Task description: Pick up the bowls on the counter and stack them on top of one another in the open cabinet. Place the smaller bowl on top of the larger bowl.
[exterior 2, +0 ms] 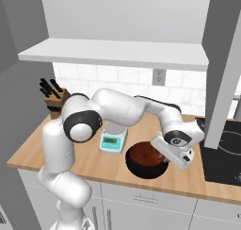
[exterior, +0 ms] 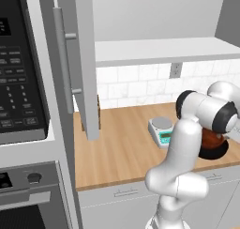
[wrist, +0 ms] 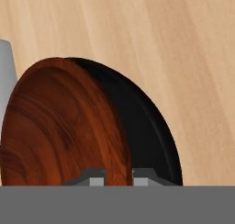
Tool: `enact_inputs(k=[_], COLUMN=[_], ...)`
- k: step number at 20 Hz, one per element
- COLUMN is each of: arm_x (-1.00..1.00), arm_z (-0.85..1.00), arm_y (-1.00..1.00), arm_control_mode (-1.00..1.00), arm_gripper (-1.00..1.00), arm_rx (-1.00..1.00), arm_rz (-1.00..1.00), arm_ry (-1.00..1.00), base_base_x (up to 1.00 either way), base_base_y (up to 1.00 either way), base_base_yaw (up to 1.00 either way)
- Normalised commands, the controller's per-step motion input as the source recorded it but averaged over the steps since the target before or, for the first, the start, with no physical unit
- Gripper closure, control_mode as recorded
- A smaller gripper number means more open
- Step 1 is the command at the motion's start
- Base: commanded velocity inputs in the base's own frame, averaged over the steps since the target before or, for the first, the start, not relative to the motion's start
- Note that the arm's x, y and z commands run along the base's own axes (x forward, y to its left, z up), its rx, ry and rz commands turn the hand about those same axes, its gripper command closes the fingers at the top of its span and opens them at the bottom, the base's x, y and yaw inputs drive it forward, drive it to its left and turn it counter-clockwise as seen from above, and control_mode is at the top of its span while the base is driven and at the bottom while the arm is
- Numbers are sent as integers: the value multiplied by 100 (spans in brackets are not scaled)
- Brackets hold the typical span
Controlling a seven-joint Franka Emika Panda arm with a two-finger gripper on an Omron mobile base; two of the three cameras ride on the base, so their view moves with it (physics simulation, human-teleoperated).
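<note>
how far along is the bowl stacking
Done: the smaller brown bowl is brought into the larger black bowl on the counter; the cabinet shelf holds no bowl. In hand: the hand is at the rim of the brown bowl, one finger inside and one outside; whether it is resting in the black bowl yet is unclear. Left: let the brown bowl settle in the black bowl, then carry the stack into the cabinet.

The arm (exterior 2: 127, 106) reaches forward and low, fingers (wrist: 96, 177) nearly closed together, pointing downward.

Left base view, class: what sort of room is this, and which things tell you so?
A kitchen, rendered in simulation. A microwave sits beside an open wall cabinet, above a wooden counter holding a small kitchen scale against a tiled backsplash.
</note>
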Motion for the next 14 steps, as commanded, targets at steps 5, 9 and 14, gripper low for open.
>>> enact_inputs(k=[5,9,14], arm_x=[-20,-44,-27], arm_z=[3,44,48], arm_y=[13,4,0], arm_control_mode=[-100,-100,-100], arm_gripper=[-100,-100,-100], arm_rx=[-2,0,0], arm_rz=[0,0,0], arm_ry=[-3,-12,-9], base_base_x=[0,0,0], base_base_y=[0,0,0], base_base_yaw=[0,0,0])
